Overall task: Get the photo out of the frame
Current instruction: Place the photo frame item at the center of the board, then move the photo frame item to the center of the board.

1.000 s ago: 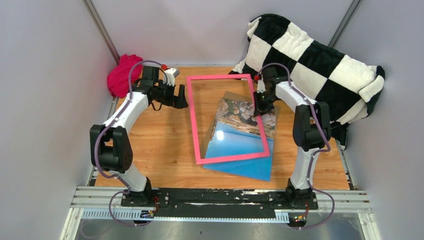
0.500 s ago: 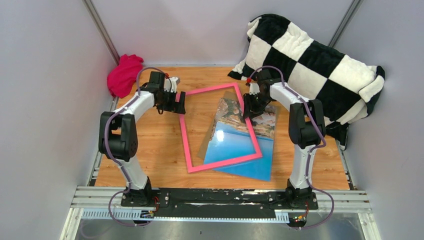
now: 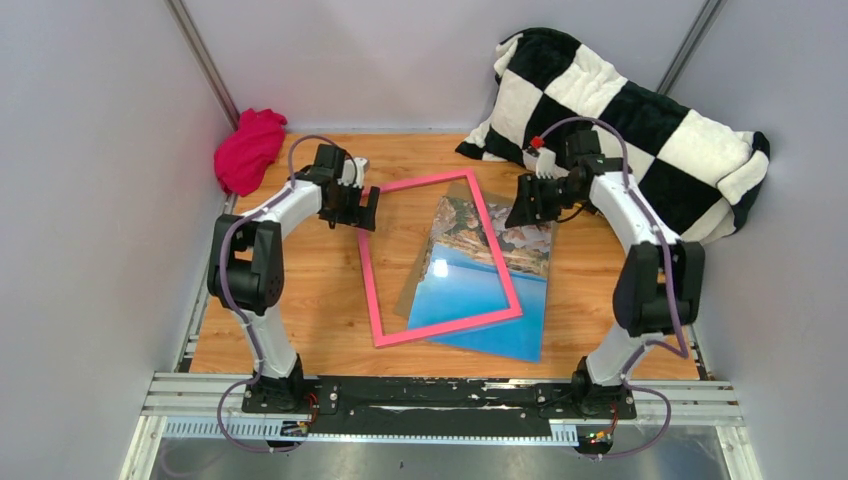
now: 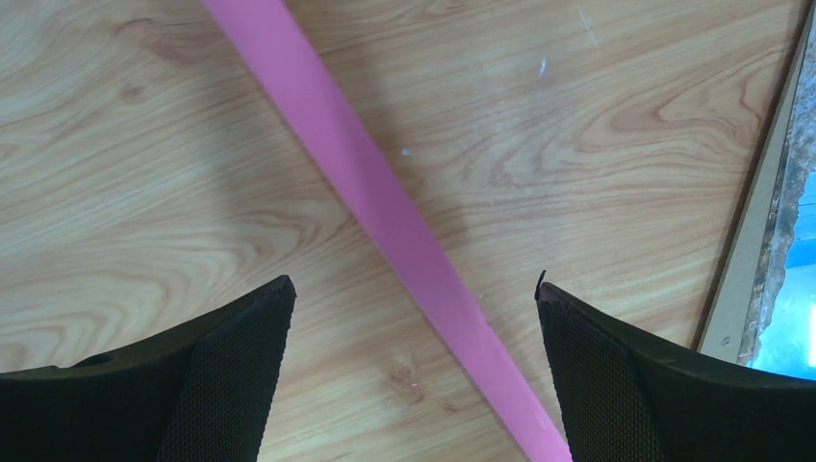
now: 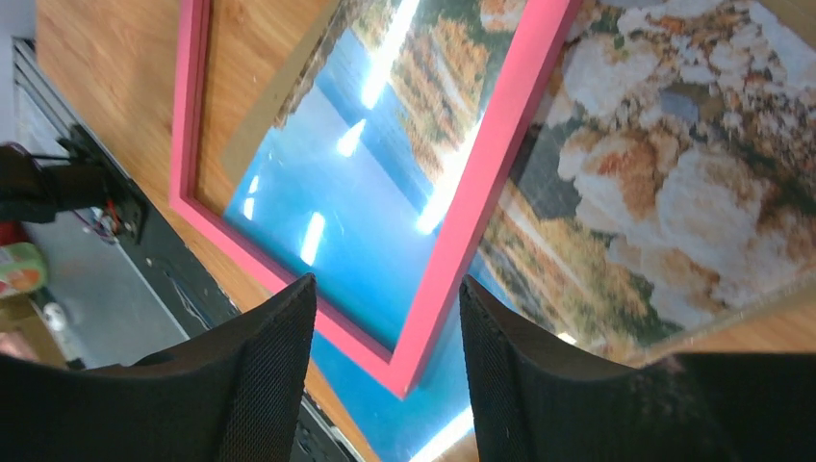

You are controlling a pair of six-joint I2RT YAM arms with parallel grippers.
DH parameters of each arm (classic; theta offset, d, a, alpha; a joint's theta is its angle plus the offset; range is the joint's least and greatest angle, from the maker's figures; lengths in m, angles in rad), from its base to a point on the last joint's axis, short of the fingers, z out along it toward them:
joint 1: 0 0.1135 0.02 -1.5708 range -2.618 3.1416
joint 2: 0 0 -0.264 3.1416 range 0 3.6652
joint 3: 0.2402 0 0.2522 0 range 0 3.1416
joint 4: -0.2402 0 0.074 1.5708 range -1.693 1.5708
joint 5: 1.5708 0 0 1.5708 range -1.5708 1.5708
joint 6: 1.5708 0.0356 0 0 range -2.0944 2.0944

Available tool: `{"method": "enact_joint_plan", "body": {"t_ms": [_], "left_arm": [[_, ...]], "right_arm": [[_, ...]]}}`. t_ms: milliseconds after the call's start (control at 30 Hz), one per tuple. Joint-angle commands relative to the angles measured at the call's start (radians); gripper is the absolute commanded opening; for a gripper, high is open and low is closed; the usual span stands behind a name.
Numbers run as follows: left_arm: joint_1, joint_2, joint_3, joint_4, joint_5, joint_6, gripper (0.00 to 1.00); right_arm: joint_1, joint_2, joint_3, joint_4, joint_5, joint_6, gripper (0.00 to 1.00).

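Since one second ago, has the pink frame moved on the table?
Yes. The frame slid left and turned counter-clockwise in the top view, while the photo under it stayed where it was.

Right claw with black fingers parted and holding nothing, above the pink frame, frame lying askew over the photo of blue sea and pale rocks, wooden tabletop upper left
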Motion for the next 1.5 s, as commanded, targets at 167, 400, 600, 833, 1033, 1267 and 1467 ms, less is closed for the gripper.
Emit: {"method": "enact_joint_plan", "body": {"t_ms": [167,400,600,833,1033,1267,1467], "left_arm": [[-0.085,0.079,0.036,-0.025,-0.058,-0.020,0.93],[-0.083,0.090,0.026,-0.044,-0.053,0.009,0.91],[-0.083,0.097,0.032,-0.061,-0.029,0.055,0.91],[-0.081,0.118,0.054,-0.081,0.052,0.110,0.91],[-0.055,0.118,0.061,-0.105,0.113,0.169,0.91],[-0.048,0.115,0.068,-0.123,0.114,0.252,0.91],[-0.043,0.135,0.070,-0.123,0.082,0.247,0.91]], "right_arm": [[-0.020,-0.213,-0.240,-0.011,0.055,-0.176,0.58],[-0.077,-0.093,-0.170,-0.139,0.008,-0.269,0.54],[-0.177,-0.178,-0.300,-0.048,0.155,-0.488,0.52],[-0.177,-0.298,-0.527,0.360,0.222,-0.488,0.50],[-0.177,-0.354,-0.648,0.705,0.269,-0.391,0.50],[-0.172,-0.327,-0.707,0.880,0.388,-0.343,0.50],[-0.133,-0.358,-0.732,0.844,0.366,-0.371,0.50]]}}
